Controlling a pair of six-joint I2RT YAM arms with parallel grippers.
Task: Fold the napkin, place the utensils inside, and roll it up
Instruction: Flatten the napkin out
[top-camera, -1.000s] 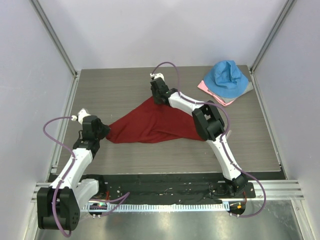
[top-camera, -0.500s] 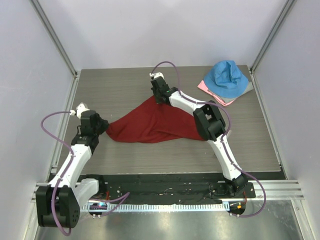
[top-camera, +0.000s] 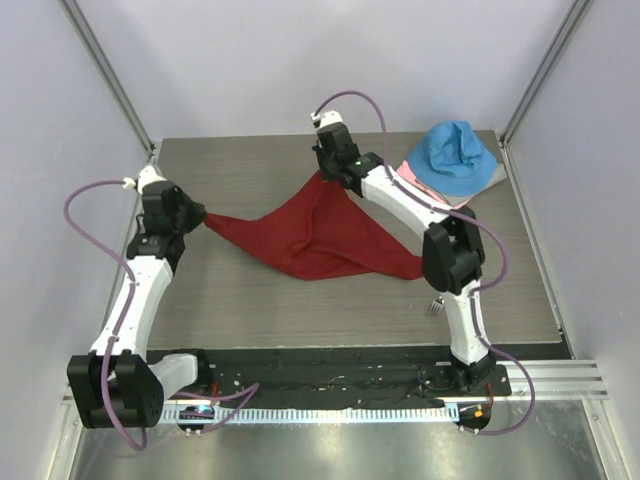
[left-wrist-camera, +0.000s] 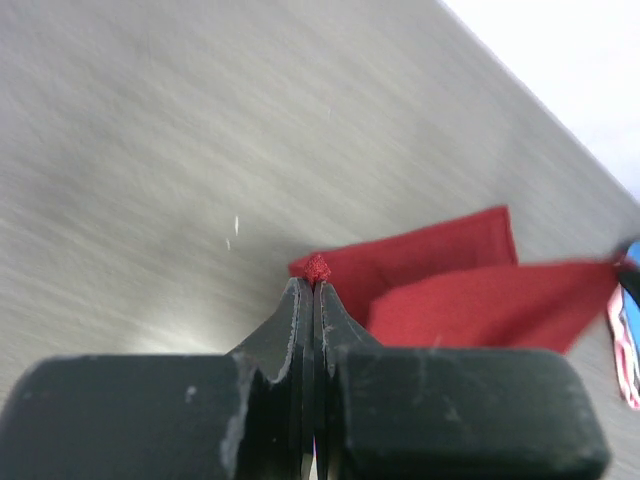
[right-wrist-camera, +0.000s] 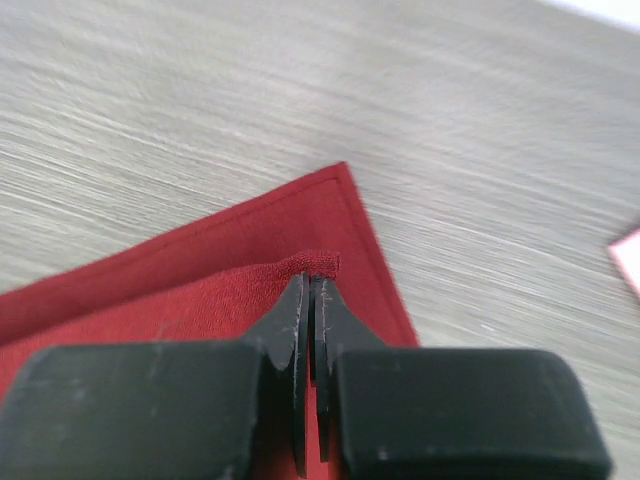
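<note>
The dark red napkin (top-camera: 325, 240) lies rumpled on the bench (top-camera: 250, 300), pulled out by two corners. The left gripper (left-wrist-camera: 312, 288) pinches its left corner and the right gripper (right-wrist-camera: 308, 287) pinches its far corner, both pressed tight. I'd say the fold is just starting. Next, both corners must travel together across the napkin and lie flat.

- napkin (top-camera: 300, 240) — in the top view its right-hand corner runs under the right arm (top-camera: 400, 200); that part is hidden.
- left gripper (left-wrist-camera: 314, 290): the pinched napkin corner sits between the closed fingers; only a red nub shows.
- right gripper (right-wrist-camera: 308, 300): its body covers the near cloth, which the left edge also cuts off.
- pink cloth (top-camera: 412, 172): mostly under the blue cloth (top-camera: 455, 155). In the left wrist view both are a blurred sliver at the right edge.
- fork (top-camera: 436, 306) — only a small silver end shows beside the right arm; too small for detail.
</note>
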